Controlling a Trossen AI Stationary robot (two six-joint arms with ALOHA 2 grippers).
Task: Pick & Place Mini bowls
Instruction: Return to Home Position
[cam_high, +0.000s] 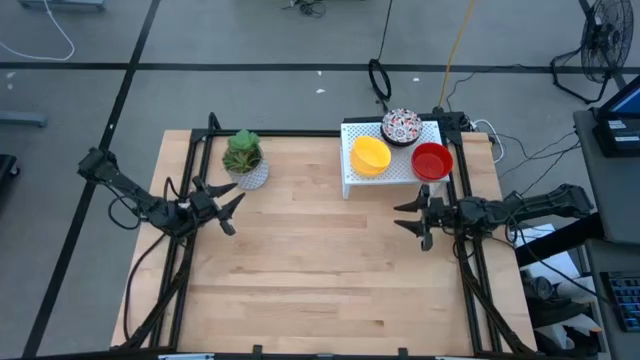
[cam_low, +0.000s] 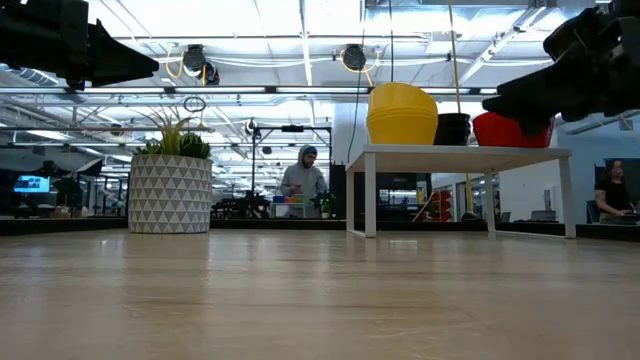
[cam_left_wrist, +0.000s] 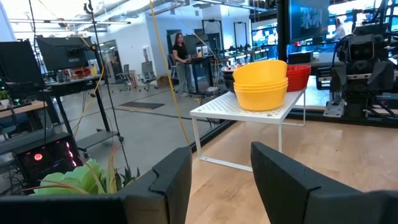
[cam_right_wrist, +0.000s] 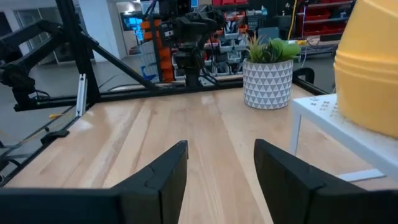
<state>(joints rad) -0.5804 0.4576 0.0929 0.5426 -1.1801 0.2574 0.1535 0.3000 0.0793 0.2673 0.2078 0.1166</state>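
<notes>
**Bowls on shelf, both claws off the desk**

Wood desk (cam_high: 320, 270) w/ black frame fills the high view. Left arm comes in over the desk's left edge; left claw (cam_high: 236, 212) hangs above the wood just beside the plant pot, fingers (cam_left_wrist: 168, 180) spread apart, released, nothing between them. Right arm comes in over the right edge; right claw (cam_high: 400, 217) is off the surface in front of the shelf, near its right end, fingers (cam_right_wrist: 163, 177) likewise parted and holding nothing. The claws face each other across the desk, well apart.

White perforated shelf (cam_high: 400, 168) stands on legs at the desk's back edge, right of centre. White pot w/ grey triangle pattern (cam_high: 245, 160) and a green plant sits upright at back left, apart from the shelf.

All the bowls are on the shelf top:
- yellow bowls (cam_high: 371, 156), nested in a stack, left-front part; prob. 3 by the rims in the left wrist view, hard to count.
- red bowls (cam_high: 431, 161), right-front, just beside the yellow stack; number not clear.
- speckled bowl (cam_high: 402, 126), white w/ red & dark dots, at the back, between and behind the other two.

Writing: dark screen (cam_left_wrist: 309, 18) in the room behind shows pale lettering, too blurred to read.
</notes>
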